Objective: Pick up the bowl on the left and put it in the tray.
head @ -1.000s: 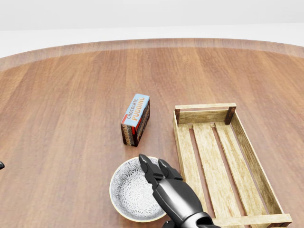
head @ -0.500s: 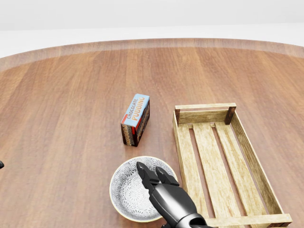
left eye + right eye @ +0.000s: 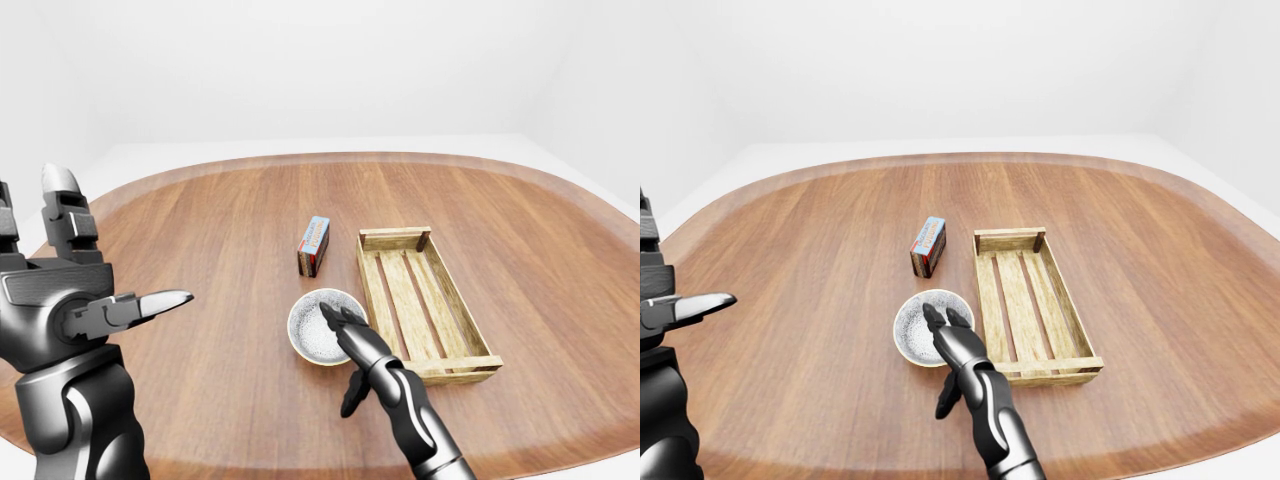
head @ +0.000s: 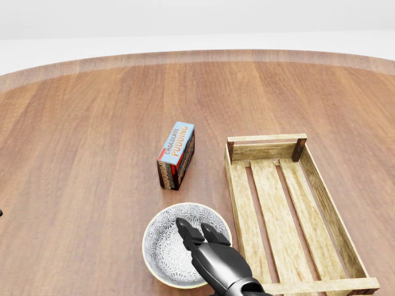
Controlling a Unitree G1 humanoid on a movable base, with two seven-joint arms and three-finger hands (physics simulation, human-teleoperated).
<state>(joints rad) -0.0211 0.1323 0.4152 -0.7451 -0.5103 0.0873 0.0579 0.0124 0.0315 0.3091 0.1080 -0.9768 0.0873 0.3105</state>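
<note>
Bowl (image 4: pixel 168 250) sits on the worktop (image 4: pixel 92 154) just left of the tray (image 4: pixel 296 216); your right hand (image 4: pixel 207 243), fingers spread and empty, hovers over its rim, positioned to grip.

Wooden table (image 4: pixel 80 154), bowl (image 4: pixel 163 246), pudding box (image 4: pixel 176 154), tray (image 4: pixel 290 209)

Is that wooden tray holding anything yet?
Empty. The tray shows only bare slats; the bowl sits on the table beside it.
</note>
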